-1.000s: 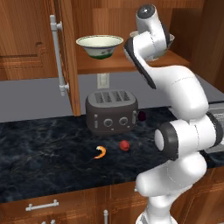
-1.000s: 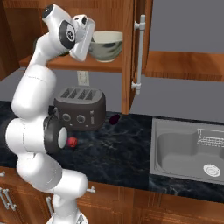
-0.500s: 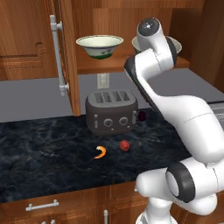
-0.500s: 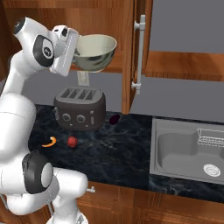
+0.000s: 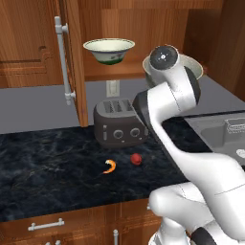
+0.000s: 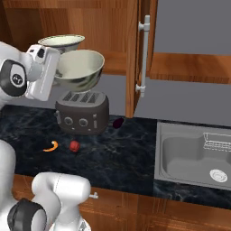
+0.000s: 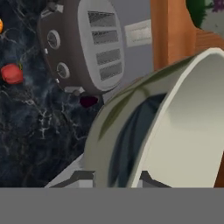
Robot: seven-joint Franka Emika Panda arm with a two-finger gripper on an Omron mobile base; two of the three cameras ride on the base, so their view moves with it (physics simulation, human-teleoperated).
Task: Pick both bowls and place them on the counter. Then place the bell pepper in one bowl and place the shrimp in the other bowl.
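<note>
My gripper (image 6: 57,71) is shut on the rim of the deeper cream bowl (image 6: 79,67), holding it tilted in the air above the toaster, in front of the open cabinet. In the hand view the bowl (image 7: 175,127) is very close, and its rim runs between my gripper's (image 7: 116,179) two tips. My arm hides part of the bowl (image 5: 194,67) in the left base view. The wide shallow bowl (image 5: 109,50) stands on the cabinet shelf (image 6: 61,42). On the black counter (image 5: 48,167) lie the red bell pepper (image 5: 136,159) and the orange shrimp (image 5: 110,166), close together in front of the toaster.
A dark toaster (image 6: 82,113) stands at the back of the counter, right under the held bowl. A small dark purple thing (image 6: 117,122) lies to its right. The cabinet door (image 6: 140,54) hangs open. A steel sink (image 6: 194,155) is set in the counter at the right.
The deeper bowl has come out of the cabinet in my gripper, moving down and towards me over the toaster. The shallow bowl, pepper and shrimp have stayed put.
</note>
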